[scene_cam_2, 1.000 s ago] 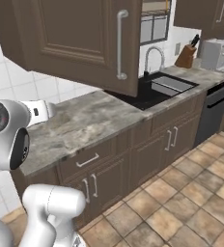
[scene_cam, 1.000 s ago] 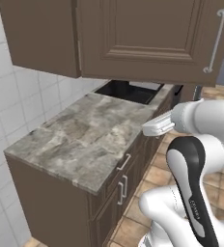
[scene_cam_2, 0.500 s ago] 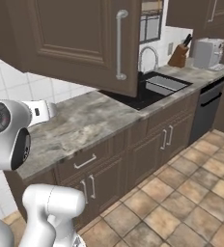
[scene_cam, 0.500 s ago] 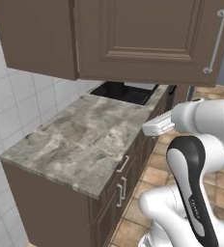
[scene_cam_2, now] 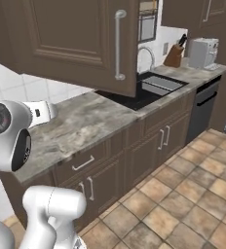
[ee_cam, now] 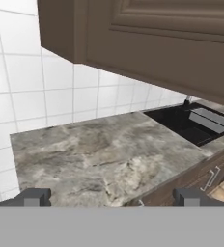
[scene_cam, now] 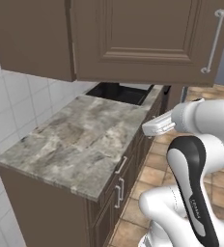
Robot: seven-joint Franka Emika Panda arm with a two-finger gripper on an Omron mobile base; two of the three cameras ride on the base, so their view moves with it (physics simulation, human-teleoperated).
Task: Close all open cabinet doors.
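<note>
A tall dark brown cabinet door (scene_cam: 143, 38) with a vertical silver bar handle (scene_cam: 213, 41) stands swung open over the counter. From the other side the same door (scene_cam_2: 71, 39) and its handle (scene_cam_2: 119, 46) hang in front of the sink. In the hand view the door (ee_cam: 172, 43) fills the upper right, well above and beyond my gripper (ee_cam: 112, 198). The gripper is open, with nothing between its fingertips (ee_cam: 34, 197). A shut cabinet box (scene_cam: 27, 38) sits to the door's left.
A marble counter (scene_cam: 75, 140) runs below the door, with a black sink (scene_cam_2: 151, 87) and faucet further along. A knife block (scene_cam_2: 175, 54), a grey appliance (scene_cam_2: 202, 52) and a black-fronted dishwasher (scene_cam_2: 202, 104) lie beyond. White wall tiles (ee_cam: 32, 91) back the counter. Lower drawers (scene_cam_2: 83, 163) face a tiled floor (scene_cam_2: 183, 194).
The whole picture has shifted in both base views, so the base has moved along the counter. The arm keeps the same pose and the door stands as before.
</note>
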